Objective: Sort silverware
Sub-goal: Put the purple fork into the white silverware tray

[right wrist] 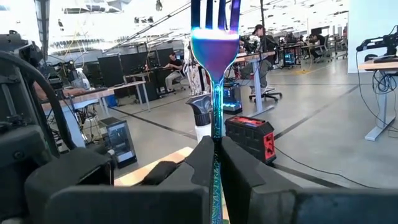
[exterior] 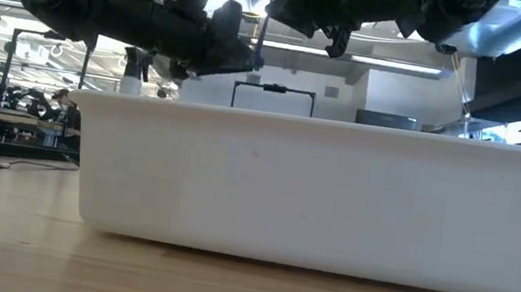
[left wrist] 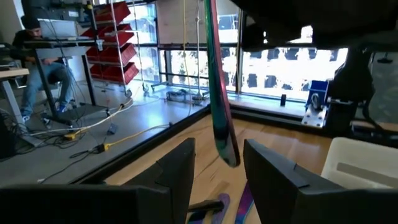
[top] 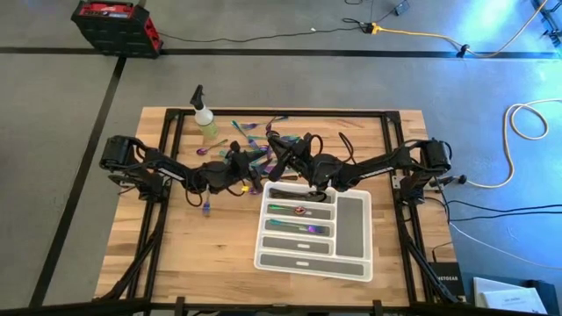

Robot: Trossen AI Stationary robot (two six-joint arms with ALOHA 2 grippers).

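My right gripper is shut on an iridescent fork above the table's middle. My left gripper stands open right beside it. A slim iridescent end hangs down between the left fingers, with a gap on either side. More silverware lies in a loose pile behind the grippers. A few pieces lie in the white compartment tray. My right gripper pinches the fork's handle between its two fingers, below the head. The fingers point about level and lie across the handle. The fork stands upright, tines up, clear of the table, and its handle runs on below the fingers.
A yellow-green spray bottle stands at the table's far left. One purple piece lies alone on the wood, left of the tray. In the low view the tray's wall fills the front. People sit at desks in the room beyond the table.
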